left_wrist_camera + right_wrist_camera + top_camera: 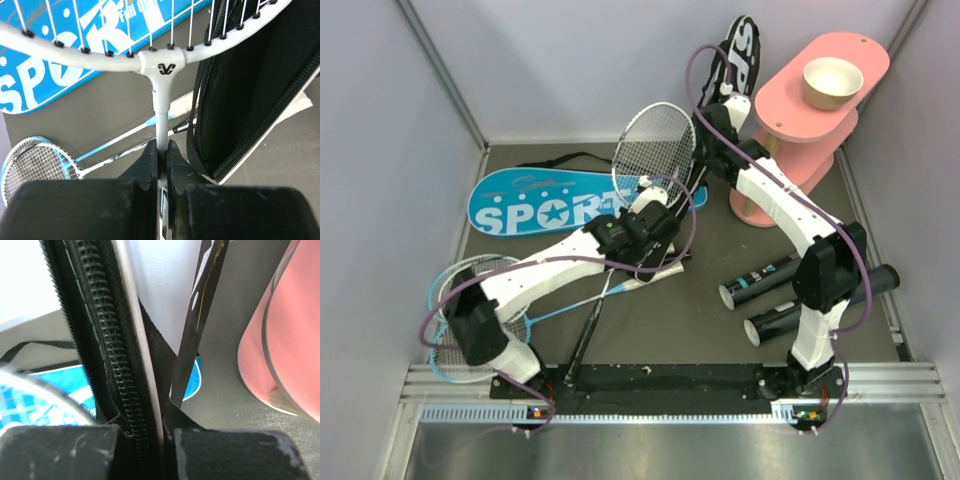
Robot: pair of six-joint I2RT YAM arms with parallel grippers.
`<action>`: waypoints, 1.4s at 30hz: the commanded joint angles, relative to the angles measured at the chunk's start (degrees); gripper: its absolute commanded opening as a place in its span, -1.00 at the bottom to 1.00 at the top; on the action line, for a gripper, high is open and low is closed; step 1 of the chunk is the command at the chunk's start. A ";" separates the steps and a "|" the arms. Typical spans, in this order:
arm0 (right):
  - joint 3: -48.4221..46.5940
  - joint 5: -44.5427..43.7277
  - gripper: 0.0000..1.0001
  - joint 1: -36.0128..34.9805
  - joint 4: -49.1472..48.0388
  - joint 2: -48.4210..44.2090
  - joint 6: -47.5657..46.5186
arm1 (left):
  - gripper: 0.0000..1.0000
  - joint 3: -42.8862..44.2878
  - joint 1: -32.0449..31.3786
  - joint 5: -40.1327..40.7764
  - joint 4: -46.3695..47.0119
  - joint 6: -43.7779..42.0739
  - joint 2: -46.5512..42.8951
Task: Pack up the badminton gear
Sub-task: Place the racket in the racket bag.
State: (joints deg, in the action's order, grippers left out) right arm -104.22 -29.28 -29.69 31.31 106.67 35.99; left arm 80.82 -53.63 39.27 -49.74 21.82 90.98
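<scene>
Our left gripper [161, 149] pinches the white racket [159, 95] by its shaft, head beside the black bag [240, 90] opening. The right gripper [161, 426] clamps the bag's zipper edge. Risk: the frame may snag the zipper and twist in our grip.

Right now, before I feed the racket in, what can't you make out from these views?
Inside of the black zippered racket bag: dark in the left wrist view; arms cover much of it from above.
Grip end of the white-framed racket: behind the left gripper in the left wrist view.
Contents of the two black cylinder tubes: too small from above.
Head of the blue-framed racket: partly under the left arm from above.
</scene>
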 commanded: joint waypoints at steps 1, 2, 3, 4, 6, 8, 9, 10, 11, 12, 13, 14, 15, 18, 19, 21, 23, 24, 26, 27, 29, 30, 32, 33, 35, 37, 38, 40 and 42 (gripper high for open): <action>-2.47 1.50 -1.00 1.56 -3.36 -4.54 0.04 | -1.00 -7.84 -1.83 1.87 8.32 -4.07 -12.12; -2.82 1.94 -1.00 1.65 -2.93 -4.37 0.13 | -1.00 -8.91 -2.18 1.87 8.77 -4.16 -12.92; -3.78 2.73 -1.00 1.74 -2.40 -4.19 0.22 | -1.00 -10.66 -2.71 1.95 9.13 -4.25 -13.37; -4.31 3.00 -1.00 1.83 -1.96 -3.76 0.40 | -1.00 -11.20 -2.97 2.13 9.22 -3.98 -13.72; -5.46 3.43 -1.00 2.01 -1.17 -3.66 0.92 | -1.00 -11.99 -3.50 2.48 9.13 -3.63 -13.20; -5.99 3.79 -1.00 2.01 -0.81 -3.58 1.28 | -1.00 -11.74 -3.85 3.09 7.90 -2.58 -12.15; -6.16 3.96 -1.00 2.01 -0.73 -3.58 1.54 | -1.00 -11.04 -4.03 3.27 7.03 -2.05 -10.84; -6.34 4.14 -1.00 2.01 -0.55 -3.58 1.63 | -1.00 -10.60 -4.03 3.62 6.32 -1.61 -10.21; -6.78 4.40 -1.00 2.01 -0.29 -3.58 1.63 | -1.00 -10.33 -4.29 4.06 4.84 -0.65 -9.51; -6.87 4.58 -1.00 1.92 -0.20 -3.58 1.80 | -1.00 -9.98 -4.38 5.72 4.21 0.23 -8.29; -7.04 4.58 -1.00 2.01 -0.11 -3.75 1.72 | -1.00 -9.72 -4.47 6.34 3.51 0.76 -7.40; -7.22 4.58 -1.00 2.01 0.07 -3.93 1.72 | -1.00 -9.19 -4.47 6.96 1.76 1.89 -6.70; -7.22 4.75 -1.00 2.01 0.24 -4.02 1.89 | -1.00 -8.58 -4.47 8.79 0.44 2.78 -4.87; -6.87 5.55 -1.00 2.01 0.24 -4.54 2.24 | -1.00 -6.38 -4.64 11.18 -2.81 5.07 -2.05; -6.69 5.98 -1.00 2.09 0.16 -4.63 2.24 | -1.00 -6.02 -4.65 11.71 -2.82 4.98 -1.60; -5.73 8.26 -1.00 2.01 -0.80 -4.98 0.42 | -1.00 -4.45 -4.65 11.36 -2.30 4.02 -0.72; -3.20 10.89 -1.00 2.01 -3.79 -5.59 -2.05 | -1.00 -3.13 -4.65 9.61 -1.16 0.79 -0.28; -1.87 12.13 -1.00 2.01 -5.28 -6.38 -4.50 | -1.00 -2.77 -4.65 8.82 -0.11 -0.63 0.07; 1.47 14.49 -1.00 1.92 -8.10 -7.18 -5.92 | -1.00 -0.94 -4.73 6.88 0.17 -4.14 1.04; 2.18 15.64 -1.00 2.01 -8.80 -7.44 -7.41 | -1.00 -0.31 -4.65 6.53 0.17 -4.77 2.17; 2.97 18.36 -1.00 2.01 -9.16 -7.62 -8.12 | -1.00 0.65 -4.65 7.74 -0.28 -4.43 2.80; 3.24 18.90 -1.00 2.01 -9.16 -7.71 -8.13 | -1.00 0.75 -4.65 7.93 -0.27 -4.16 2.71; 4.29 19.00 -1.00 2.01 -9.16 -8.41 -7.78 | -1.00 0.49 -4.65 7.50 0.60 -3.02 2.01; 4.64 18.99 -1.00 2.01 -9.16 -8.59 -7.08 | -1.00 0.05 -4.65 6.62 1.39 -3.54 0.79; 4.56 21.00 -1.00 2.70 -8.73 -8.85 -5.85 | -1.00 -1.96 -4.99 5.13 4.63 -6.86 -0.36; 3.25 22.24 -1.00 3.23 -7.85 -8.76 -3.91 | -1.00 -2.94 -6.39 5.73 5.17 -8.89 -0.98; 2.37 22.77 -1.00 3.76 -7.15 -8.33 -3.56 | -1.00 -3.73 -6.93 6.43 5.17 -9.51 -0.63; -0.35 23.04 -1.00 3.85 -5.21 -7.62 -3.47 | -1.00 -4.09 -7.98 7.40 3.69 -8.91 0.07; -1.50 23.04 -1.00 3.94 -4.33 -7.18 -3.82 | -1.00 -4.53 -8.68 9.58 1.15 -7.94 1.56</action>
State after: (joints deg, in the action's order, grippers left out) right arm -99.55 -11.11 -25.67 30.02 102.69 30.57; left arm 77.78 -59.27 48.77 -45.50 18.28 92.20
